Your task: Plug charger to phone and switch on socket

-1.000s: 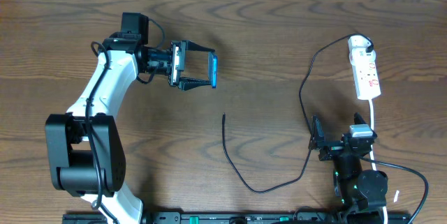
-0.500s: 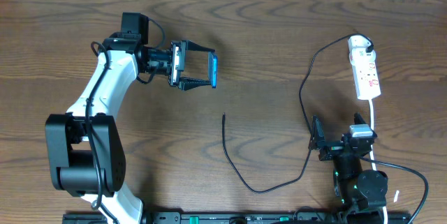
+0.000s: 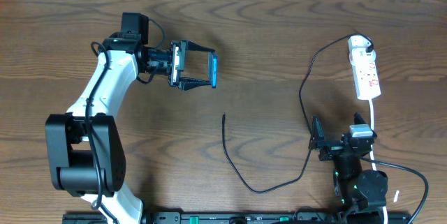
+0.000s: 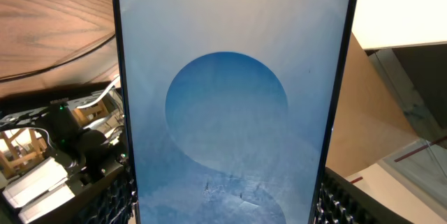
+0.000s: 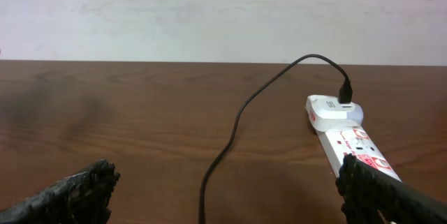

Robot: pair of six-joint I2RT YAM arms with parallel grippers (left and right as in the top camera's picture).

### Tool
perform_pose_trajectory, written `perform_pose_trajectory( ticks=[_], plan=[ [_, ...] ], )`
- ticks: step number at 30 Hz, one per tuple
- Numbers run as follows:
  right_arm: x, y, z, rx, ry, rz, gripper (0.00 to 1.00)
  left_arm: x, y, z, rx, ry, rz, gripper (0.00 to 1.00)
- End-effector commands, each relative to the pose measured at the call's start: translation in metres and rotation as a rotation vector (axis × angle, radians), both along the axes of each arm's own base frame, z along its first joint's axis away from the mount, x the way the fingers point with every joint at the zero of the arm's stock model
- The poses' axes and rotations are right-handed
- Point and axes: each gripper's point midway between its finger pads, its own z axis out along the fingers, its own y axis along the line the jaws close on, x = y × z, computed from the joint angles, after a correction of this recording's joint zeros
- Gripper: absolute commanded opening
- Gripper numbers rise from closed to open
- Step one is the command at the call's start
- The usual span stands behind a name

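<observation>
Gripping the phone across its width in the left end effector, above the bench's far half, left of centre. Resting the right end effector wide open, empty, near the front right corner. Seeing the charger lying loose, tip mid-bench, other end running to the socket by the right edge. Probably best: pinching just behind the tip, aligning squarely with the phone's port, pushing straight.

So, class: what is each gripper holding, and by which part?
Left gripper holds the phone by its long side edges; right gripper holds nothing.
</observation>
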Motion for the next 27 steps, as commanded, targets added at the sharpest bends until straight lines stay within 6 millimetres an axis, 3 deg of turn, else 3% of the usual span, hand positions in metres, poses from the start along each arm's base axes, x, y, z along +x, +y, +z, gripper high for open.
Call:
perform_pose_trajectory(
  ticks=[1, 27],
  plan=[
    [-0.0005, 0.0018, -0.0002, 0.014, 0.0, 0.007, 0.99, 0.0004, -0.0007, 0.0289, -0.047, -0.069, -0.013, 0.08],
    [-0.0005, 0.0018, -0.0002, 0.014, 0.0, 0.007, 0.99, 0.002, 0.0001, 0.0248, -0.022, -0.07, -0.004, 0.07]
  ],
)
